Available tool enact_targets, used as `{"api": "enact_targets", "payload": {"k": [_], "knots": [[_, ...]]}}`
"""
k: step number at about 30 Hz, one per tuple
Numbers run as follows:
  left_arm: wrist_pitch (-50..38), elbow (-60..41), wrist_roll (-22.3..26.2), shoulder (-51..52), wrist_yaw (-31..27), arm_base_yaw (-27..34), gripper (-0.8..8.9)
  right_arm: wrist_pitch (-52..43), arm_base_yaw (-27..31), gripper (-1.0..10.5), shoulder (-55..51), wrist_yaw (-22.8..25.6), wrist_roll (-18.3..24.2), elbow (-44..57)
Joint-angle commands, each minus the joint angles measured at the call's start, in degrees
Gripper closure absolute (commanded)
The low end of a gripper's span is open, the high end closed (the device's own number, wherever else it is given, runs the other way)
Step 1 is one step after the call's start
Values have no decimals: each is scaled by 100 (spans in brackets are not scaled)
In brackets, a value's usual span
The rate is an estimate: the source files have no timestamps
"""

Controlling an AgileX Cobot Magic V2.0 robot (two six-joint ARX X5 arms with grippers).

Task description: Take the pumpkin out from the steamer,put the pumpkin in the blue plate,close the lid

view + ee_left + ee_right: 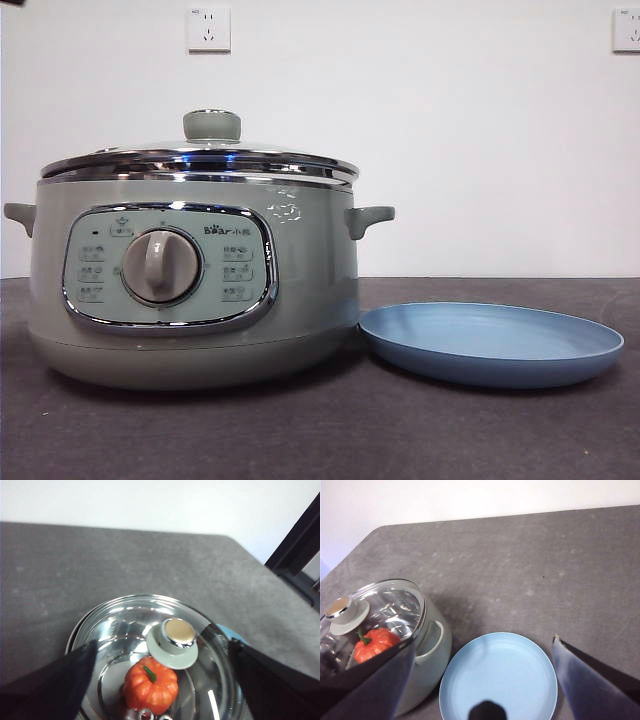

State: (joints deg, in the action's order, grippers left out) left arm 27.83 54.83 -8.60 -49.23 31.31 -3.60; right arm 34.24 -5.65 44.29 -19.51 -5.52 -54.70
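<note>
the lid (200, 160) sits closed on the steamer (190, 300), and the pumpkin (150, 685) shows through the glass, resting inside on the shiny inner floor just beside the lid's knob (172, 642) as seen from above. the blue plate (490, 345) lies empty on the dark surface (450, 430), just beside the steamer on the side of one small handle. so nothing of the task is done yet: the first step, getting the lid off, is the one in hand.

the left gripper (160, 680) hovers above the lid with its fingers spread wide, one on each side of the knob and not touching it. the right gripper (482, 680) hangs over the plate, its fingers also wide apart and empty.

the next move, by my judgement, calls for the left gripper to come down, centre on the knob and pinch it, then lift the lid straight up clear of the rim, so the other arm can reach in for the pumpkin. the knob is smooth and rounded, so a square grip matters.
</note>
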Motion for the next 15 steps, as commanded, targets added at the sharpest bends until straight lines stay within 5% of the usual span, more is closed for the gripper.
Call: {"api": "enact_targets", "payload": {"k": [1,15], "knots": [[87,306,111,-343,-262,-339,373,-26,-7,492,-4,-7,-7,-24],[518,1692,688,-2376,-2028,-2116,374,144,-11,502,-4,-4,0,-24]]}}
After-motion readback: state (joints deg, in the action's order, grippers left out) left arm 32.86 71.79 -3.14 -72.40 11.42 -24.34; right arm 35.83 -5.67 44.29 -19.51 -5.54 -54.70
